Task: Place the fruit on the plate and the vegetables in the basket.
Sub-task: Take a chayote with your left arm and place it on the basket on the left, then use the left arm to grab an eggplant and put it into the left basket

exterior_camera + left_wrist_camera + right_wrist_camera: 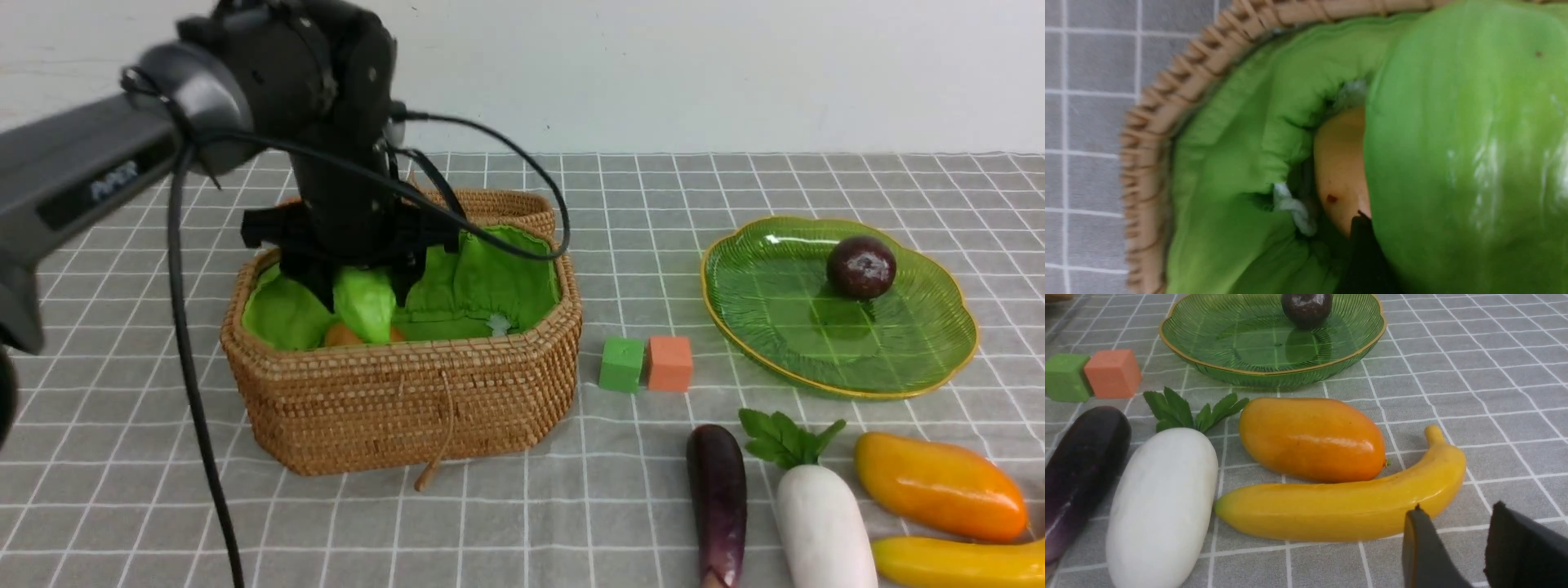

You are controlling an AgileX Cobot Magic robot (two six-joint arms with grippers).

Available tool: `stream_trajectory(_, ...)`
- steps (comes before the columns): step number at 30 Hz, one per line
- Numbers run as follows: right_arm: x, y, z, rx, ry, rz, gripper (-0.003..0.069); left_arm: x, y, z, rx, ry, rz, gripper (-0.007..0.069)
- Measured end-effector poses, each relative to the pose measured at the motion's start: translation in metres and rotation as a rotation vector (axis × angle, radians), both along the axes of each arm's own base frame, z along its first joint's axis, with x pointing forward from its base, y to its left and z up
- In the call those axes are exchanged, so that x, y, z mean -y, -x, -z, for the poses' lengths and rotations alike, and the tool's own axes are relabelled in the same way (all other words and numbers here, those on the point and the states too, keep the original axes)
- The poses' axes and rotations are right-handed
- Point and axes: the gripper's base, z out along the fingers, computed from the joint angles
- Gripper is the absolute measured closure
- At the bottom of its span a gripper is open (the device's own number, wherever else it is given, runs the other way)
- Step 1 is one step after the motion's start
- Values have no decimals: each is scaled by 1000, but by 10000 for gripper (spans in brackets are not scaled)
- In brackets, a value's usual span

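My left gripper (365,290) is shut on the light green cucumber (365,304) and holds it inside the wicker basket (408,392), just above the potato (343,335). The left wrist view shows the cucumber (1461,163), the potato (1341,163) and one dark finger (1365,253). The mangosteen (861,266) sits on the green plate (759,327). The eggplant (718,502), radish (820,523), mango (939,486) and banana (955,562) lie on the cloth at the front right. My right gripper (1457,506) is open and empty, held well above the table.
A green cube (622,364) and an orange cube (670,363) sit side by side between the basket and the plate. The basket's green lining (490,278) is bunched up along its far side. A grey checked cloth covers the table.
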Motion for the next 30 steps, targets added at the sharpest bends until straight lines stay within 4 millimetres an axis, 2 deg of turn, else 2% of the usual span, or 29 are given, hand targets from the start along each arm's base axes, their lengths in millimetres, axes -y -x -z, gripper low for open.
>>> stream_trajectory(2,0,0,0,0,0,0,419,1,0,0,-3,11,13,77)
stream_trajectory(5,0,0,0,0,0,0,419,2,0,-12,17,17,46,24)
stream_trajectory(6,0,0,0,0,0,0,419,2,0,-12,17,17,46,24)
stream_trajectory(8,0,0,0,0,0,0,419,1,2,-28,38,23,50,17)
stream_trajectory(9,0,0,0,0,0,0,419,1,2,-28,38,23,50,17)
stream_trajectory(12,0,0,0,0,0,0,419,8,14,-59,64,116,62,39)
stream_trajectory(13,0,0,0,0,0,0,419,10,16,-63,66,132,69,42)
stream_trajectory(15,0,0,0,0,0,0,419,30,32,-77,68,207,151,59)
stream_trajectory(16,0,0,0,0,0,0,419,53,47,-83,57,252,247,69)
stream_trajectory(18,0,0,0,0,0,0,419,73,59,-84,44,274,316,74)
stream_trajectory(19,0,0,0,0,0,0,419,93,71,-81,27,283,374,75)
stream_trajectory(20,0,0,0,0,0,0,419,103,76,-78,17,284,401,76)
stream_trajectory(21,0,0,0,0,0,0,419,128,88,-67,-10,277,461,76)
stream_trajectory(23,0,0,0,0,0,0,419,153,98,-49,-40,258,503,76)
stream_trajectory(26,0,0,0,0,0,0,419,182,103,-11,-90,213,515,76)
stream_trajectory(27,0,0,0,0,0,0,419,185,103,-6,-98,206,512,76)
stream_trajectory(30,0,0,0,0,0,0,419,202,98,40,-154,182,465,76)
